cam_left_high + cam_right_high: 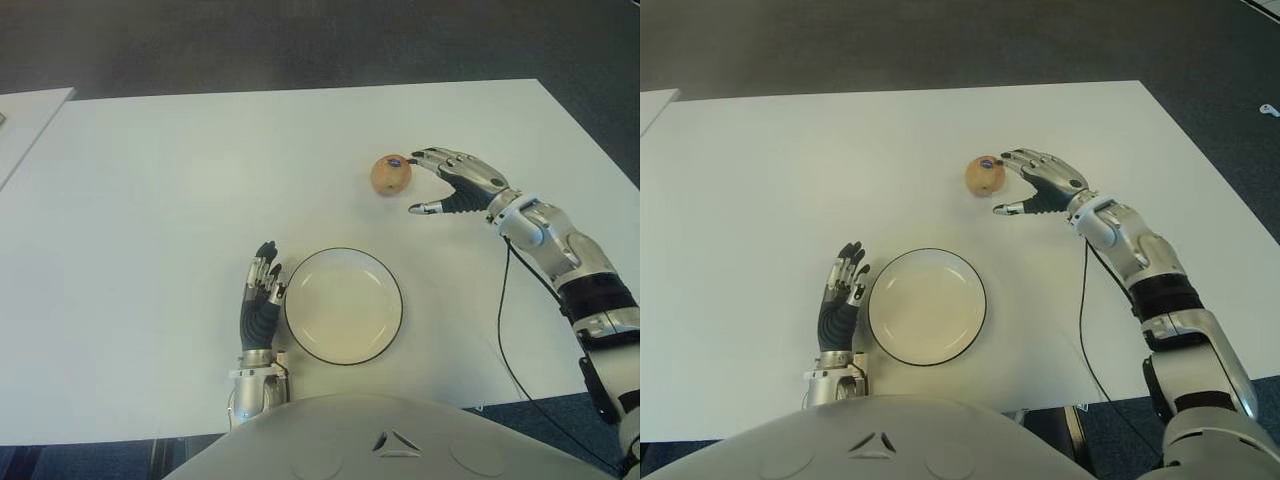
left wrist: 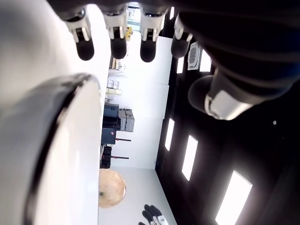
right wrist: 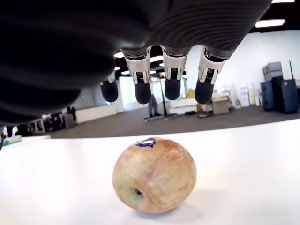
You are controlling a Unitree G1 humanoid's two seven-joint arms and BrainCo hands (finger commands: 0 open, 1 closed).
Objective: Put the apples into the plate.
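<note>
Low and left of centre in the eye views, your left hand [image 1: 262, 295] shows just beside the plate's left rim, fingers straight and holding nothing; it looks idle, perhaps placed to steady the plate [image 1: 344, 306]. That plate sits bare at lower centre on the white table [image 1: 150, 200], ready to receive fruit. Up and to the right, well apart from the plate, you see the one apple [image 1: 390, 174] resting on the table, sticker up. At its right side your right hand [image 1: 455, 180] spreads its fingers over the apple without closing, apparently lined up to grasp.
</note>
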